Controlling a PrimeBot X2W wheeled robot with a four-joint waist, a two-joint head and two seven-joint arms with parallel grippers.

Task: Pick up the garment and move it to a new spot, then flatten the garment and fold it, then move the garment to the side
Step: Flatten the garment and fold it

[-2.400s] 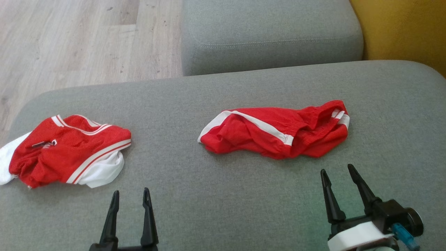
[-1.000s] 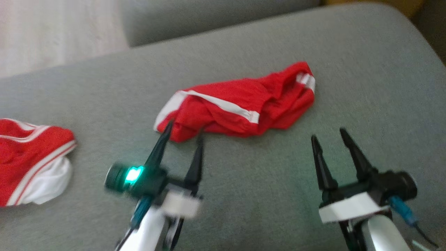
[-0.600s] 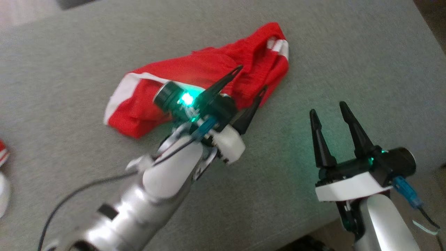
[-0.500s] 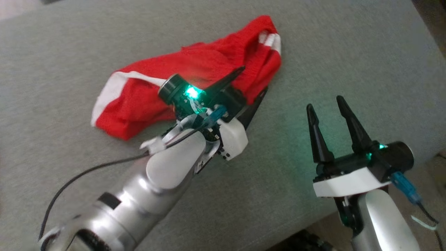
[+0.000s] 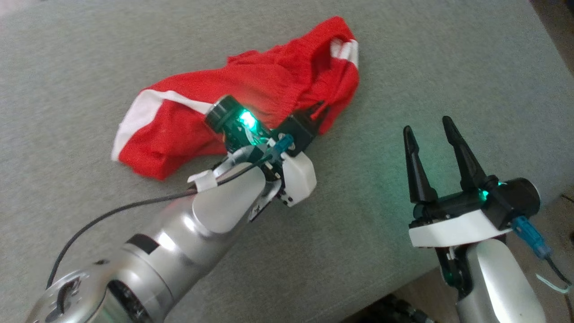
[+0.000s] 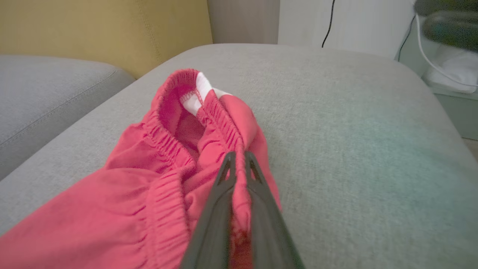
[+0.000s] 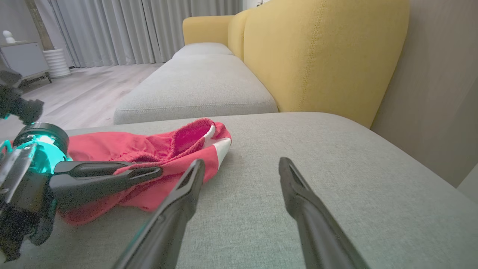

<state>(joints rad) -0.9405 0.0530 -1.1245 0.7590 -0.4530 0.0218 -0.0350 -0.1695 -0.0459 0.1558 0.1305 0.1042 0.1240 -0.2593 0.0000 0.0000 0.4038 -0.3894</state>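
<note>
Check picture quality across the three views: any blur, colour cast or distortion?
Head view: mostly sharp, green glow tinting the sofa around the right gripper. Left wrist view: the left gripper looks soft close up, the garment washed pinkish. Right wrist view: wide-angle stretch, near fingers blurred.

Head camera: high above crumpled red fabric shorts with white stripes point(image 5: 251, 98), facing steeply down onto them from moderate range, grey woven sofa cushion point(image 5: 403, 54) all round shorts.

Left wrist camera: low, very close behind shorts' elastic waistband, facing along left gripper point(image 6: 238, 155) across them toward yellow upholstered backrest point(image 6: 93, 30) beyond.

Right wrist camera: low, beside shorts' waistband end, slightly farther off, facing along right gripper point(image 7: 241, 161) past them.

All three views share shorts' waistband end and cushion around it.
</note>
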